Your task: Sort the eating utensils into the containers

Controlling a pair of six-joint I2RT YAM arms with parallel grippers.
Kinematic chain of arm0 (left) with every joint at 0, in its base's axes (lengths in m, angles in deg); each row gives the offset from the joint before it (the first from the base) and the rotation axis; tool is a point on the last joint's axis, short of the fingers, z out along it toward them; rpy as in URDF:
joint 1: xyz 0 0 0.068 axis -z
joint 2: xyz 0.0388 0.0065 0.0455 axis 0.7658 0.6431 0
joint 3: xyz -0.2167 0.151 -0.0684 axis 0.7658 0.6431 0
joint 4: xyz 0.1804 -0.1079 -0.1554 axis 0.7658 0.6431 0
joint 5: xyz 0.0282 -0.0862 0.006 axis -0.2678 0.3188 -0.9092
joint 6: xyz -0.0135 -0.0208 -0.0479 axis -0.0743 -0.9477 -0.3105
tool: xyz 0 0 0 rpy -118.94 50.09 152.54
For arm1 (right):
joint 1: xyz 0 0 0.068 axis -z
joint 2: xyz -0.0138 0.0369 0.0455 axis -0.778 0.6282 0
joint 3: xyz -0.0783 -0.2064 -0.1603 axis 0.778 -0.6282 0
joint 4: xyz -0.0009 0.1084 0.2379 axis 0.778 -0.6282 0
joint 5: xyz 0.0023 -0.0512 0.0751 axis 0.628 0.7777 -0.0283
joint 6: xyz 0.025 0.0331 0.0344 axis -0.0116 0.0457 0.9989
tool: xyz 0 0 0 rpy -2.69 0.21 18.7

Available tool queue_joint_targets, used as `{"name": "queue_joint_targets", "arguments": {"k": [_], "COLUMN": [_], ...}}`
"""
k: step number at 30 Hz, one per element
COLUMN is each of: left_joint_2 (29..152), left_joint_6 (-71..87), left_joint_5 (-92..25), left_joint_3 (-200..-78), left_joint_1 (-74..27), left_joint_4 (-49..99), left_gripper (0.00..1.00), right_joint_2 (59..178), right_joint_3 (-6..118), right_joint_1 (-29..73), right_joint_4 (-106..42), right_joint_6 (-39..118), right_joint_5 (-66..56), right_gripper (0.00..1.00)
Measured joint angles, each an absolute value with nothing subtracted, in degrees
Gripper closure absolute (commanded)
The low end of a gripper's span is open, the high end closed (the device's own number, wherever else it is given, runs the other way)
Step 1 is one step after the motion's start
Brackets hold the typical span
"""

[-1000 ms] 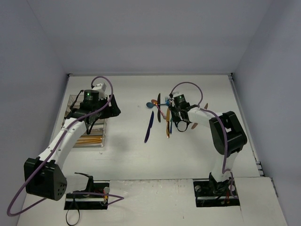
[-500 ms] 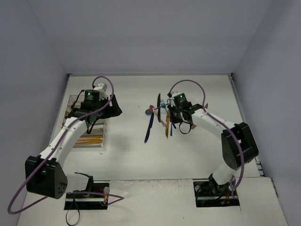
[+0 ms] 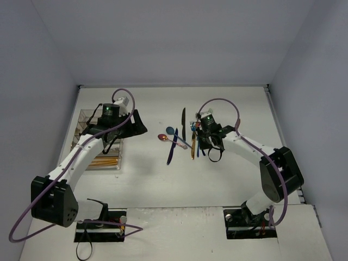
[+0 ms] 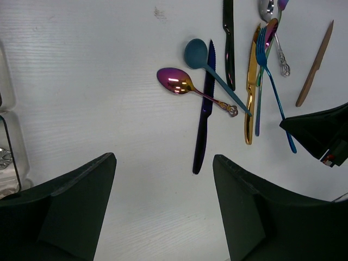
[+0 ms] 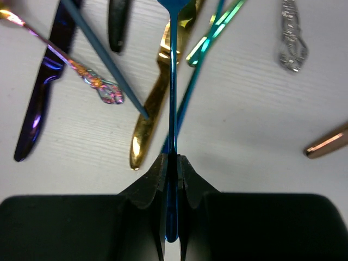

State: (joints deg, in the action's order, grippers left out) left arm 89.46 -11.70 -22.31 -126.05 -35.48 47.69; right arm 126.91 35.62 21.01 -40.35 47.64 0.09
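My right gripper (image 5: 172, 162) is shut on the handle of a blue fork (image 5: 172, 81), held just above the pile of eating utensils. In the pile lie a gold knife (image 4: 250, 92), a dark blue knife (image 4: 204, 119), a teal spoon (image 4: 197, 53), an iridescent pink spoon (image 4: 174, 81), a black knife (image 4: 229, 43), a silver piece (image 4: 277, 49) and a copper knife (image 4: 315, 65). My left gripper (image 4: 163, 163) hangs open and empty over bare table left of the pile. The clear containers tray (image 3: 118, 157) stands at far left, behind the left gripper (image 3: 138, 126).
Gold sticks (image 3: 103, 161) lie in the tray's near compartment. A green-blue slim utensil (image 5: 215, 30) crosses under the held fork. The right gripper (image 3: 203, 135) sits at the pile's right side. Walls close the table at the back and both sides.
The left gripper has moved right, away from the tray toward the pile. The right arm's elbow swung outward, and the pink and teal spoons slid down-left.
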Motion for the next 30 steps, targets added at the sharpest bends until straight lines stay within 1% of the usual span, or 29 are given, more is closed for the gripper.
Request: {"name": "queue_joint_targets", "arguments": {"k": [4, 8, 20, 25, 30], "left_joint_2": [90.22, 90.69, 93.35, 97.74, 99.27], "left_joint_6": [-12.78, -14.48, -25.32, -27.49, -28.80], "left_joint_5": [-22.10, -21.72, -21.15, -22.47, -24.42], "left_joint_3": [-126.10, -126.18, -127.16, -129.15, -129.40], "left_joint_1": [-33.66, -31.33, -20.02, -18.38, -17.50], "left_joint_4": [47.54, 46.29, 29.84, 27.75, 27.39], "left_gripper": [0.31, 0.31, 0.31, 0.38, 0.62], "right_joint_2": [124.76, 121.62, 113.82, 113.32, 113.32], "right_joint_3": [35.05, 35.07, 35.05, 35.05, 35.03], "right_joint_1": [21.08, 20.48, 11.84, 8.59, 6.51], "right_joint_4": [-40.98, -40.69, -32.15, -29.12, -27.72], "right_joint_6": [49.13, 48.64, 48.49, 49.32, 50.15], "right_joint_5": [4.68, 5.47, -1.85, -2.87, -2.95], "right_gripper": [1.00, 1.00, 1.00, 1.00, 1.00]}}
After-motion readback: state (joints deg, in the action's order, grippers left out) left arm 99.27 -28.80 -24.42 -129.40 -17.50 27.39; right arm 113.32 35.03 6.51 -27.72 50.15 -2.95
